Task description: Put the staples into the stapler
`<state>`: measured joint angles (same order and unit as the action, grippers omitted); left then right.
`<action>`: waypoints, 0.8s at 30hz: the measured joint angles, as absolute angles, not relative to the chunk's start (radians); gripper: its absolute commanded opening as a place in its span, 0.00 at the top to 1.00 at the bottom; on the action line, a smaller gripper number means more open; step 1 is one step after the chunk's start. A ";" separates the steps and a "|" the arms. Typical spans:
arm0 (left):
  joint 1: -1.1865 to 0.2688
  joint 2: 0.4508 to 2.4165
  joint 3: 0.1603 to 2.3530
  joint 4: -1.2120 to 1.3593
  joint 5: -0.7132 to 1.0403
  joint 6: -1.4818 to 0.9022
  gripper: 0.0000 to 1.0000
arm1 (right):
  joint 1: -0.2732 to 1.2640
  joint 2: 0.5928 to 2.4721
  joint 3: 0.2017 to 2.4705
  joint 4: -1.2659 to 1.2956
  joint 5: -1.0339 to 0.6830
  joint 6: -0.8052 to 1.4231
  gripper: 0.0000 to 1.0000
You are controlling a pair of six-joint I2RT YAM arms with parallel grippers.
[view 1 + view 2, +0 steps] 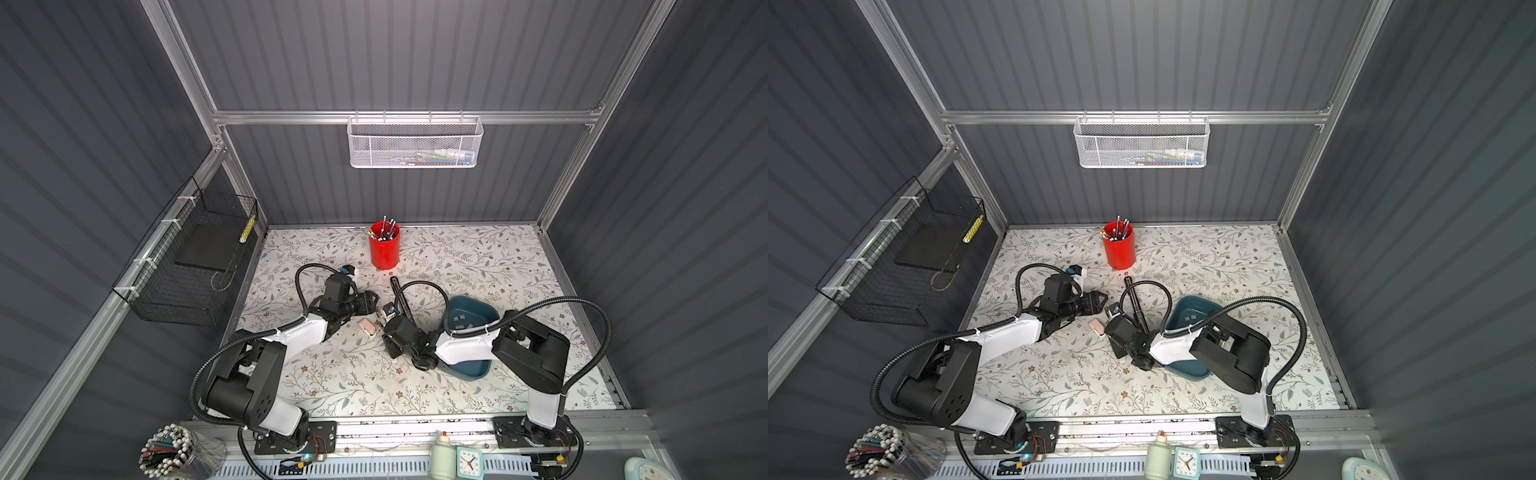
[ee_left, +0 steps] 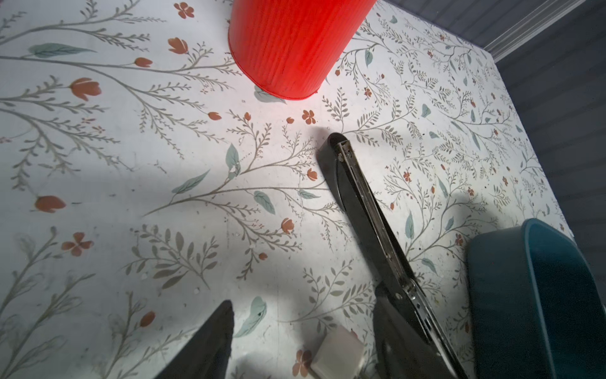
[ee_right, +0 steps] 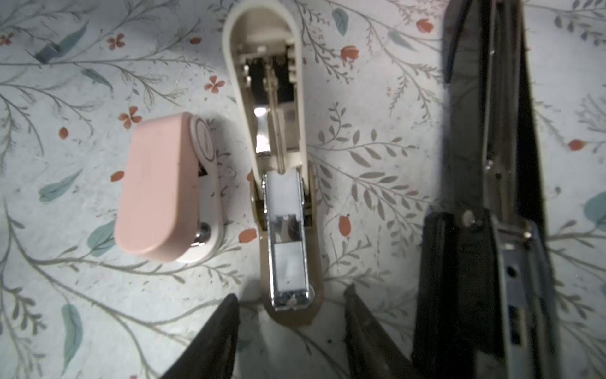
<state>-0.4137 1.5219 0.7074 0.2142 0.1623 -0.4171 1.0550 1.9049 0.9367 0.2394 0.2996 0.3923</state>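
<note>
Right pincer (image 3: 292,293) hangs released and empty, its fingers straddling, with a gap on either side, the front end of the cream plastic stapler (image 3: 285,213), which lies hinged open with its chrome channel bared. Left pincer (image 1: 372,301) is spread and empty too, with the small pink plastic stapler (image 3: 164,190) near it. Staples (image 1: 458,320), small pale grey strips, lie in the dark blue plastic tray (image 1: 473,372) behind the right pincer, partly under its forearm. Pale patches in the channel may be glare or staples; I cannot tell which.

Risks, as I judge them:
- Such thin strips may slip or snap when pinched.
- The long black metal stapler (image 3: 485,164) just beside one finger invites a knock.
- A skewed strip would jam the channel.
</note>
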 measured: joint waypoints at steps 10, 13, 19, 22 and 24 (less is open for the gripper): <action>-0.414 1.600 0.716 0.250 0.257 -0.390 0.38 | 1.047 1.913 0.901 0.338 0.277 0.369 0.63; -0.414 1.606 0.708 0.292 0.298 -0.384 0.41 | 1.047 1.913 0.896 0.352 0.271 0.364 0.65; -0.414 1.619 0.666 0.398 0.398 -0.368 0.43 | 1.047 1.913 0.887 0.376 0.264 0.360 0.66; -0.421 1.619 0.642 0.430 0.439 -0.358 0.43 | 1.047 1.913 0.880 0.390 0.255 0.362 0.66; -0.432 1.619 0.624 0.458 0.457 -0.354 0.43 | 1.045 1.913 0.871 0.403 0.249 0.364 0.66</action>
